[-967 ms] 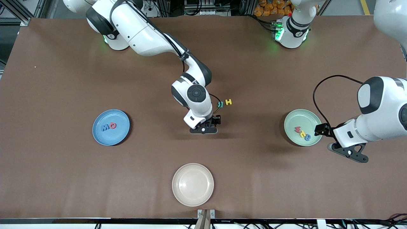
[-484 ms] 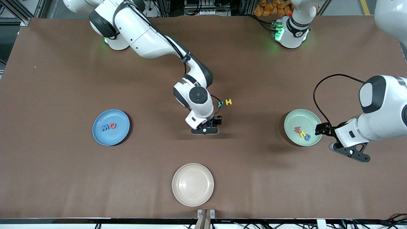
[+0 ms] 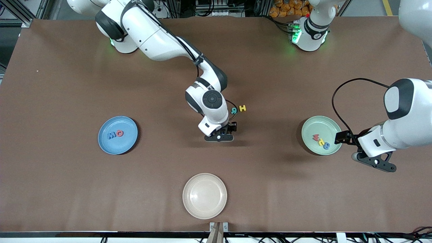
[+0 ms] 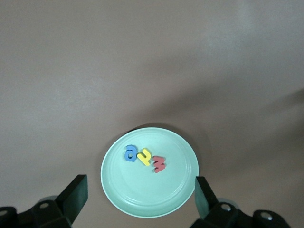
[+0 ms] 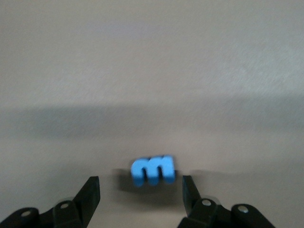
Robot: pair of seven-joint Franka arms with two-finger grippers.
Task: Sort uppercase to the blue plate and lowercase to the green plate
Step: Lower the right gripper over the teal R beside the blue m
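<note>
The right gripper (image 5: 140,190) is hanging with jaws spread, a small blue letter (image 5: 153,171) lying loose between them on the table. The left gripper (image 4: 140,197), jaws released, is waiting over the green plate (image 4: 180,190), which is holding three letters (image 4: 145,157).

Right arm: reaches from its base to mid-table, wrist bent downward.
Right gripper (image 3: 219,137): low over the table, fingers parted.
Left arm: waits, forearm angled down.
Left gripper (image 3: 374,163): raised, fingers spread wide.

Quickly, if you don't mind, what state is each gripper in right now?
Left gripper: open, empty, beside the green plate.
Right gripper: open, straddling a blue letter, not gripping.
</note>
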